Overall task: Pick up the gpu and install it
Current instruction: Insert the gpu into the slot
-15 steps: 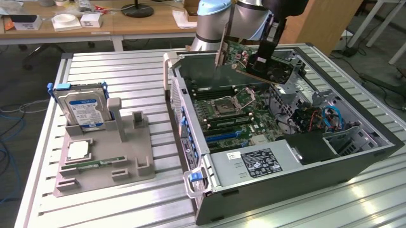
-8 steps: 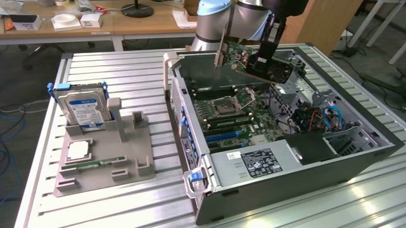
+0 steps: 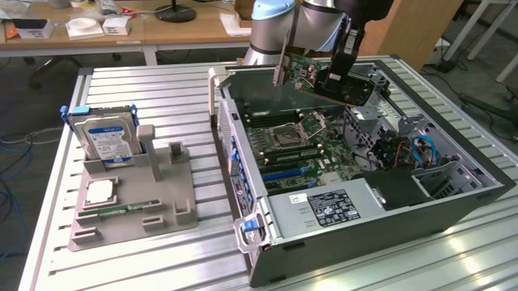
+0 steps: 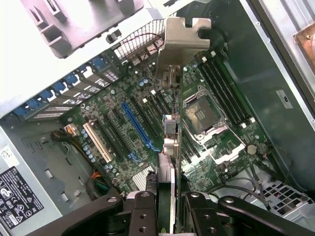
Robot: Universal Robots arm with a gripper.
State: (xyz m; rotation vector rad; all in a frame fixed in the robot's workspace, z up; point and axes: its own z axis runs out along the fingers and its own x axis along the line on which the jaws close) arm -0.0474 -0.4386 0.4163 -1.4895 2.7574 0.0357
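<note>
Hand [image 3: 336,71] tight on the gpu [image 3: 304,65] above the open case [image 3: 389,233], upper centre of exterior view; wrist view: blue slot [image 4: 139,126] beneath.

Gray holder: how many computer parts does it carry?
3: hard drive standing at the far end, processor flat in the middle, memory stick lying in front. None seems hidden.

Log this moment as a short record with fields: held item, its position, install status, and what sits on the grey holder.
held item: gpu, the jaws of the gripper shut on it
position: in the air, tilted, over the motherboard inside the open computer case
install status: not yet seated in any slot
grey holder: hard drive standing upright, memory stick lying flat
</note>
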